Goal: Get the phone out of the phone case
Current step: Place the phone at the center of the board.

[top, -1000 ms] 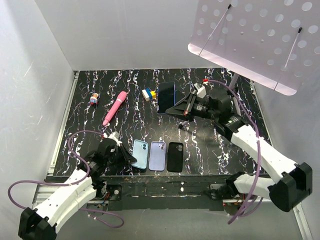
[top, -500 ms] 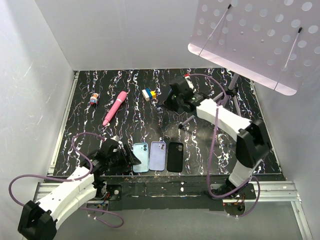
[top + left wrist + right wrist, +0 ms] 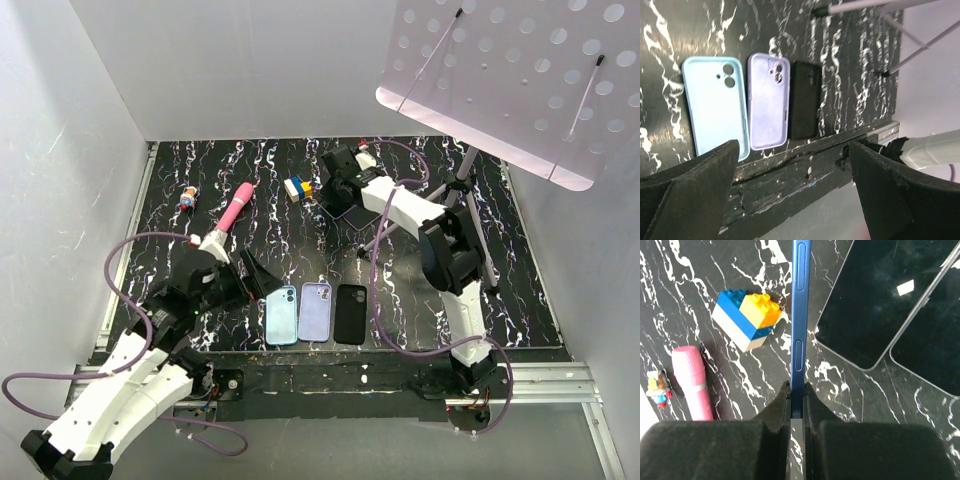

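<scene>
Right gripper [image 3: 797,407] clamps blue phone [image 3: 801,300] edge-on, long axis running straight out past its fingertips; left gripper [image 3: 794,150] jaws spread wide above three cases [image 3: 769,107].

1. On my feed the flat tabletop [image 3: 270,170] is black with white marble-like veins.
2. I see a pale blue rectangular phone case [image 3: 716,111], a lilac rectangular phone case [image 3: 769,102] and a black rectangular phone case [image 3: 805,100].
3. The blue-edged slim phone [image 3: 800,310] shows a bright blue side.
4. The stacked plastic toy brick block [image 3: 747,317] is blue, yellow and white.
5. The pink cylindrical stick [image 3: 692,385] is pink with a thin grey band.
6. The two flat dark-screened phones [image 3: 875,300] look glossy black.
</scene>
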`<state>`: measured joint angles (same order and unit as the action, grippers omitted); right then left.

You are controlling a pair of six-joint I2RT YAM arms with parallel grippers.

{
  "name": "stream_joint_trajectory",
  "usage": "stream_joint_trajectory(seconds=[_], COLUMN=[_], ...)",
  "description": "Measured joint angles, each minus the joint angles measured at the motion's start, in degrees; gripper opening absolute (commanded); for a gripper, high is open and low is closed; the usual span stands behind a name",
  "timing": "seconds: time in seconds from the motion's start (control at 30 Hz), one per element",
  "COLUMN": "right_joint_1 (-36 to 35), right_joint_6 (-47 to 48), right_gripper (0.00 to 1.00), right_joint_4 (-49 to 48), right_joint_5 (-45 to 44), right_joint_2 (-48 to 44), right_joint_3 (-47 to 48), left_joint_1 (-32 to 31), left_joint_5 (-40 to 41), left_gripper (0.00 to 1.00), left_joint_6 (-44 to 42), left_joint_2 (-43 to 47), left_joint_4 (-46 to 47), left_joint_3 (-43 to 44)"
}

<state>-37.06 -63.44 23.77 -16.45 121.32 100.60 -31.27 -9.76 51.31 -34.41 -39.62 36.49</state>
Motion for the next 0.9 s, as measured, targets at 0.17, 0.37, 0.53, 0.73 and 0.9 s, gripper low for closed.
stream_joint_trajectory(seconds=[0.17, 0.37, 0.53, 0.73, 0.9], right_joint_1=[0.61, 1.11, 1.81, 2.89, 3.28], right_joint_6=[-1.38, -3.15, -4.9, -10.01, -13.31], right_gripper=[0.01, 0.01, 0.01, 0.09, 0.27], right_joint_4=[0.11, -0.57, -1.79, -3.87, -5.57], right_joint_5=[0.09, 1.03, 2.54, 4.79, 6.23], right_joint_2=[5.46, 9.35, 13.51, 16.31, 18.16], right_joint_3=[4.22, 6.29, 11.28, 13.75, 15.45], left_joint_1=[0.0, 0.0, 0.0, 0.0, 0.0], left_joint_5=[3.39, 6.14, 6.86, 7.21, 7.26], left_gripper=[0.92, 0.93, 0.94, 0.94, 0.95], left_joint_6=[-4.48, -8.02, -8.98, -9.84, -10.1], left_joint_2=[0.31, 0.76, 1.2, 1.11, 1.14], left_joint_4=[-2.14, -4.74, -5.92, -6.32, -6.32], left_joint_3=[7.06, 9.84, 9.88, 10.08, 10.08])
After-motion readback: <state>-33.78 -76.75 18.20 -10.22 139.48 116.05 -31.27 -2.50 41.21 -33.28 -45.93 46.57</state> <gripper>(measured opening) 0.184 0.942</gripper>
